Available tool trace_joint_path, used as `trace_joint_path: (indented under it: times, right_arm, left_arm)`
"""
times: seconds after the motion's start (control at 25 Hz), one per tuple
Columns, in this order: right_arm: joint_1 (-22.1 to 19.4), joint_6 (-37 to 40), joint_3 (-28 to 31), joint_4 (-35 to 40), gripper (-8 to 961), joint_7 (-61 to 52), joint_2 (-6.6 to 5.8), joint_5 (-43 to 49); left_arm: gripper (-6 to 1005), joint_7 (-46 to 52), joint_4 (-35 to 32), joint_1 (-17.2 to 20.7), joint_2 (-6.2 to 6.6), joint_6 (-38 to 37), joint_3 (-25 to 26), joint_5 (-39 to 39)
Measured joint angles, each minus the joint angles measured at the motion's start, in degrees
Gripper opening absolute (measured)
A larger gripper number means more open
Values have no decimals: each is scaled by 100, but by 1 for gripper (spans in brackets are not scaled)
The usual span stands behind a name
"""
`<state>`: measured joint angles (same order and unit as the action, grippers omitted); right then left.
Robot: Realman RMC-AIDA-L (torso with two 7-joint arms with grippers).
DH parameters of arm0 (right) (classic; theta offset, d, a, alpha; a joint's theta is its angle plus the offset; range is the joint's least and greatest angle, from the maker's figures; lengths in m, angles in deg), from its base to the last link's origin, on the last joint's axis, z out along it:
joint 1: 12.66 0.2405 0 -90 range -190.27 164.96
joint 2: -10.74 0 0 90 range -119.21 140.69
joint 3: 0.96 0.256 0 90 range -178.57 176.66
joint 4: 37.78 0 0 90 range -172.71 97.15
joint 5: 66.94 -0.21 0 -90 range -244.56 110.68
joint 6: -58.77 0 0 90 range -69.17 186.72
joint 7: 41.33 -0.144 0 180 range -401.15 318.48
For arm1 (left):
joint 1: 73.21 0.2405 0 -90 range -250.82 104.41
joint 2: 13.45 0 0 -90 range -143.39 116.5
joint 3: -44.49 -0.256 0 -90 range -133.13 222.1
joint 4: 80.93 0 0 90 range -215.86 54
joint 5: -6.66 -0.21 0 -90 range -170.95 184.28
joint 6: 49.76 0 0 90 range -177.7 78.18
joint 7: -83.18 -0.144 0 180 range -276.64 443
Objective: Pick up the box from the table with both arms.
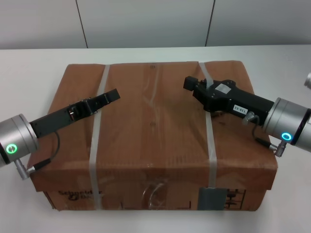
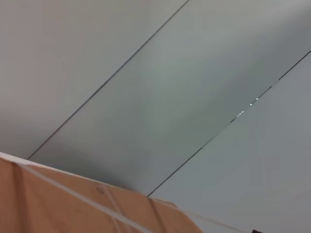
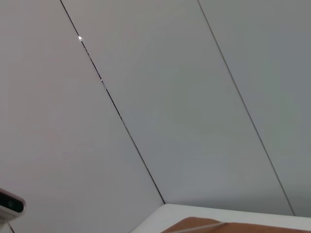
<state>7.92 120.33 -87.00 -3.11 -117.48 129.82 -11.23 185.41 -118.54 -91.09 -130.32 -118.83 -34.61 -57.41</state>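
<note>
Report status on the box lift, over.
Left gripper and right gripper both over the box top, neither gripping it. Box flat on the table. Nothing in the way.

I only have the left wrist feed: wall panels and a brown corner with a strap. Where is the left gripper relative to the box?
Observer: In the head view the left gripper is over the top of the box, near the left strap, not at a side face.
Operator: And the right one?
Observer: The right gripper is also above the top, by the right strap, angled inward.
Operator: Box off the table yet?
Observer: It appears to sit on the white table; a grey label shows on its near side.
</note>
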Motion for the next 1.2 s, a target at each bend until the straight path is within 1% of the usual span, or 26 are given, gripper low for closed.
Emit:
trace_joint_path:
  times: [1.2]
  right_arm:
    - [-53, 6, 0, 10, 23, 3, 0, -140]
  left_arm:
    - [94, -2, 35, -8, -9, 35, 0, 1]
